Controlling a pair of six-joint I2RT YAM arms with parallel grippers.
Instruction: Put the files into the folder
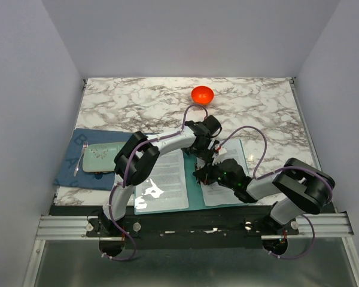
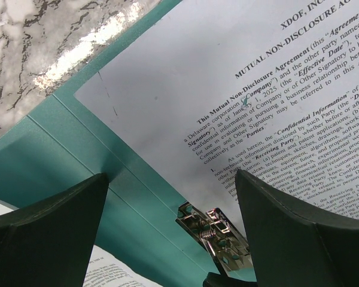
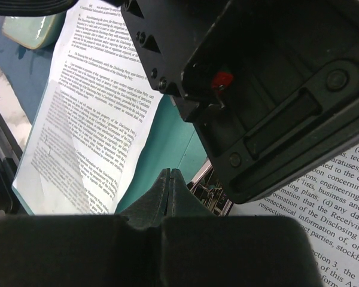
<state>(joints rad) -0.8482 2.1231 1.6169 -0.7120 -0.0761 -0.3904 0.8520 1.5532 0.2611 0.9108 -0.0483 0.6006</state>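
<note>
Left claw (image 2: 170, 176) is hanging wide open and empty over the folder (image 2: 78, 149) spine, metal clip (image 2: 218, 236) showing between its fingers (image 2: 48, 233). Right claw (image 3: 169, 176) is sitting pinched shut, gripping nothing, tips just beside that clip. Files (image 2: 197, 107) are lying text-up on the open folder, which is lying flat on the tabletop (image 1: 257, 101) at its near edge

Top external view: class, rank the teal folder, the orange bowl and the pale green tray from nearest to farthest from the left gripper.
1. The teal folder: directly under the left gripper, at the table's near middle.
2. The orange bowl: beyond the gripper, near the far edge.
3. The pale green tray: well off to the left, on the blue mat.
</note>
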